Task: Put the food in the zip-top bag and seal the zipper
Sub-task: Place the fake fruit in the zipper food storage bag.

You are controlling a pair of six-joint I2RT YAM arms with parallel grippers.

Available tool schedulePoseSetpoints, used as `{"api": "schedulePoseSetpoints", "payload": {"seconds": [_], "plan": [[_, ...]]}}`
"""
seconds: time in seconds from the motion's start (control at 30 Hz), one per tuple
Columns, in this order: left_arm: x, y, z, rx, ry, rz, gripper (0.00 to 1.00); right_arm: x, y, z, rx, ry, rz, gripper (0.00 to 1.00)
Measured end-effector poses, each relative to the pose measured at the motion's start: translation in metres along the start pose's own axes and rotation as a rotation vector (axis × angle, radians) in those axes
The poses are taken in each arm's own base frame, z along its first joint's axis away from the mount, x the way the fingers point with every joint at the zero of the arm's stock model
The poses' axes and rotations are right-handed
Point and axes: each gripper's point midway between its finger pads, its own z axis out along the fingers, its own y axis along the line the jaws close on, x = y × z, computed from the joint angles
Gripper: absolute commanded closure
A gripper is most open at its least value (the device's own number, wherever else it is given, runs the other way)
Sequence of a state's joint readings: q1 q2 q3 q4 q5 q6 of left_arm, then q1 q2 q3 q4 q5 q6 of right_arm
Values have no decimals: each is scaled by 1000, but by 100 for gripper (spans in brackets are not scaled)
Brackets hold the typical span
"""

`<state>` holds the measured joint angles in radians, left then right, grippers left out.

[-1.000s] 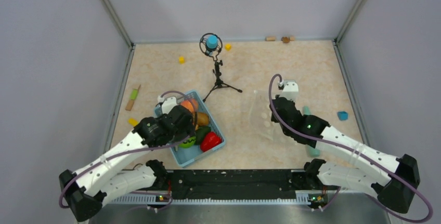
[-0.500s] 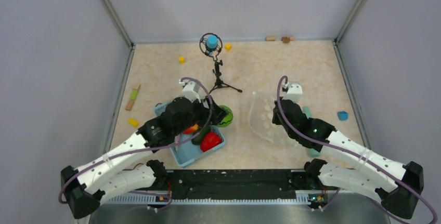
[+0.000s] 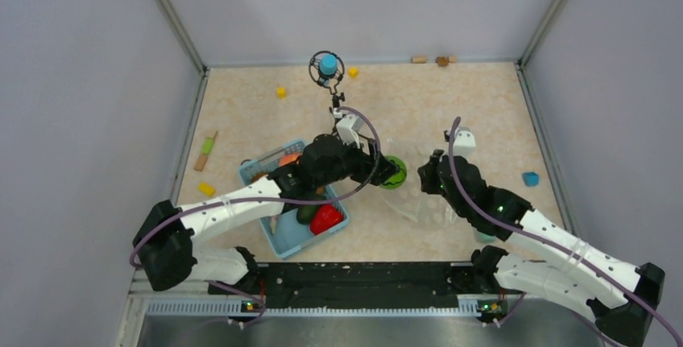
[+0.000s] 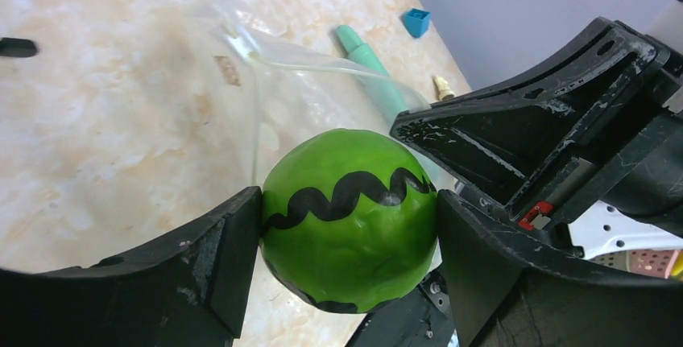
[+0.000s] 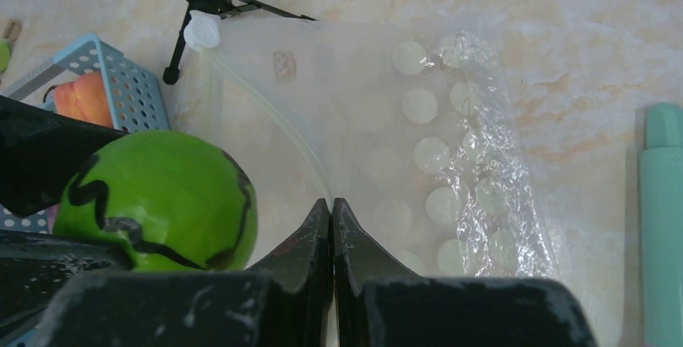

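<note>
Overhead, a bright green round toy fruit with black wavy stripes (image 3: 396, 175) is clamped between the fingers of the left gripper (image 3: 391, 171). It is held just beside the clear soft plastic bag printed with white dots (image 3: 412, 199). The bag is pinched by the right gripper (image 3: 432, 176). A red toy pepper (image 3: 325, 218), a dark green piece (image 3: 308, 212) and an orange piece (image 3: 288, 159) are contained in the light blue rectangular basket (image 3: 278, 242).

In the left wrist view, the fruit is gripped on both sides, with the bag mouth behind it.

In the right wrist view, the jaws are closed on the thin pale zipper strip (image 5: 266, 113). The fruit is positioned just left of that strip.
</note>
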<state>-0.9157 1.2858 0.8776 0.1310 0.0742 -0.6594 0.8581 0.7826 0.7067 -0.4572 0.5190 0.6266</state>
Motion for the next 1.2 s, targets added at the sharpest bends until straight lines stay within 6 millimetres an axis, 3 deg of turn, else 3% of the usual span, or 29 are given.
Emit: {"api": "schedulePoseSetpoints", "payload": {"seconds": [0.43,0.8,0.87,1.0,1.07,1.2], "plan": [[24,-26,18,59,10,34,67,-2,8,-11,-51,10,115,100],[56,-5,44,-35,55,50,58,-8,16,-21,-139,-15,77,100],[58,-2,48,-51,57,52,49,-4,18,-20,-166,-22,67,100],[61,-2,53,-59,72,58,17,8,17,-16,-200,-31,59,100],[62,-3,53,-60,78,65,6,9,16,-16,-204,-40,61,100],[64,-6,51,-53,82,75,3,6,15,-16,-209,-60,71,100]]}}
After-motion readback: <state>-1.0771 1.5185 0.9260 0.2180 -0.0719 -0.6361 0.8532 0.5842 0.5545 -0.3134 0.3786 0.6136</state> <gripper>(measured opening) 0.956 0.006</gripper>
